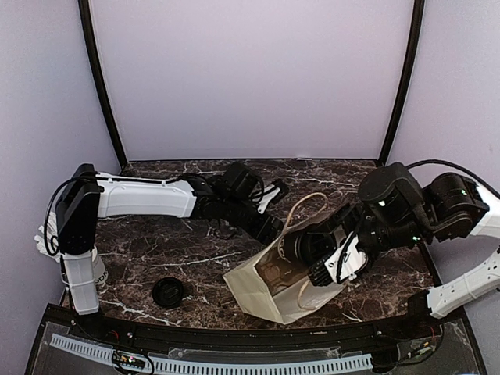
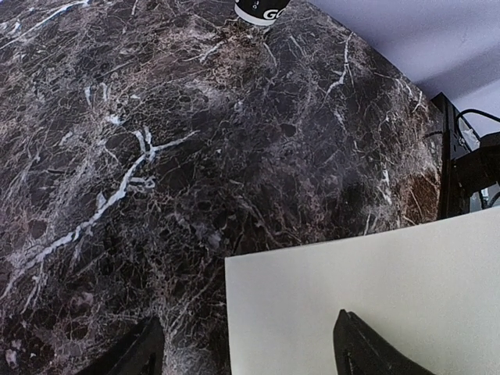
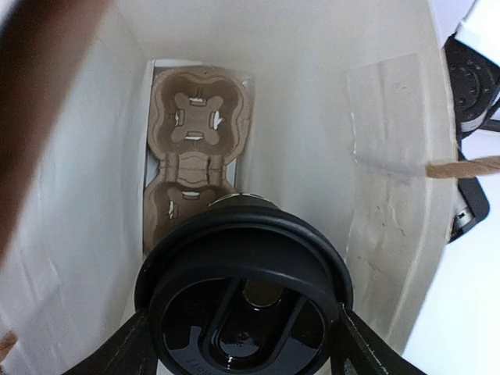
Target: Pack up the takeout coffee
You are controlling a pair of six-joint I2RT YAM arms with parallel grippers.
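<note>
Reaching into the bag [image 3: 328,94], the right gripper [image 3: 246,348] grips the lidded coffee [image 3: 242,297] by its sides. The carrier [image 3: 195,148] lies straight ahead, deeper in, nearer pocket first. The left gripper [image 2: 246,348] straddles the bag's wall, spread wide.

takeout coffee [image 3: 244,312] in the paper bag [image 1: 250,287], before the cup carrier [image 3: 195,148] at its bottom; loose lid [image 1: 168,291] on the table [image 1: 172,242], left of the bag.
</note>
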